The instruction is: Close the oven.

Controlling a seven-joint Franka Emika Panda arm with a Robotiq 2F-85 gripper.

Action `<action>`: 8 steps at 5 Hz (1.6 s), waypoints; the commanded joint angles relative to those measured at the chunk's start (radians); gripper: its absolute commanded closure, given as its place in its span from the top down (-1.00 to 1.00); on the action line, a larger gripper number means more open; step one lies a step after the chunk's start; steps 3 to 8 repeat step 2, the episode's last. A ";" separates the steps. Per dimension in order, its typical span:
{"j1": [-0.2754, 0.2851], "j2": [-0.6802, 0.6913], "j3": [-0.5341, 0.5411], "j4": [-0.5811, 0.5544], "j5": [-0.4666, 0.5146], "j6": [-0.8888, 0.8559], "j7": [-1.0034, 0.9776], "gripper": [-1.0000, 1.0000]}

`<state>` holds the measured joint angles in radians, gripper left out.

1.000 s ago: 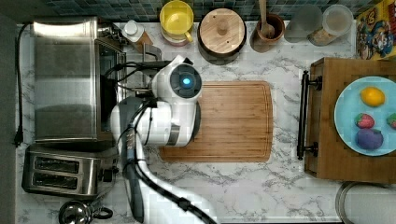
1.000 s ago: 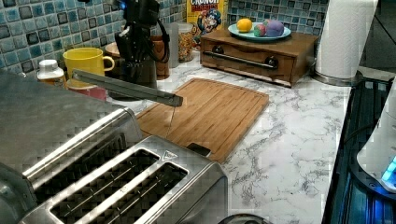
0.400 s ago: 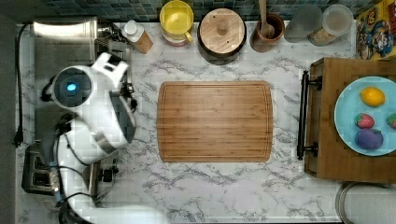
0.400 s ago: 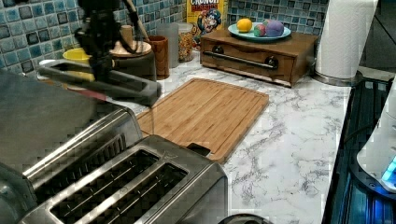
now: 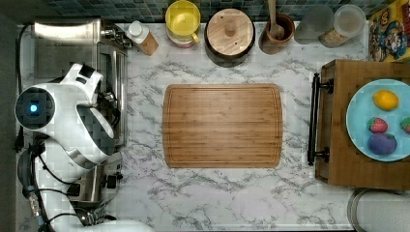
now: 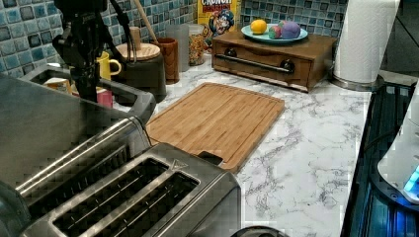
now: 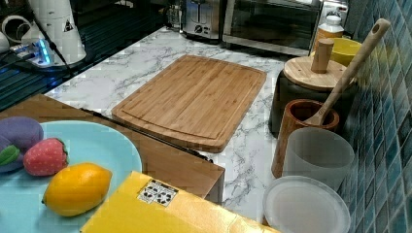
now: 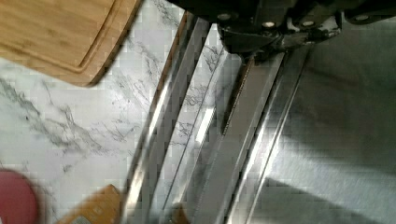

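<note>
Door of the toaster oven (image 7: 272,22) stands nearly upright, its bar handle (image 8: 163,130) just beside the claw (image 8: 271,35), probably so the arm can press it home. The claw is closed. Beneath the claw, the oven's glass front faces the bamboo cutting board (image 5: 222,125), long axis along the counter's edge.

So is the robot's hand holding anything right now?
No. The hand is down at the top edge of the toaster oven door, near its bar handle, but it grips nothing.
</note>
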<state>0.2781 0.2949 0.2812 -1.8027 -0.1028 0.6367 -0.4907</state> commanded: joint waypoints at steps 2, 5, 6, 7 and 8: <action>0.007 -0.299 0.026 -0.098 0.083 0.090 0.117 -1.00; 0.007 -0.299 0.026 -0.098 0.083 0.090 0.117 -1.00; 0.007 -0.299 0.026 -0.098 0.083 0.090 0.117 -1.00; 0.007 -0.299 0.026 -0.098 0.083 0.090 0.117 -1.00; 0.007 -0.299 0.026 -0.098 0.083 0.090 0.117 -1.00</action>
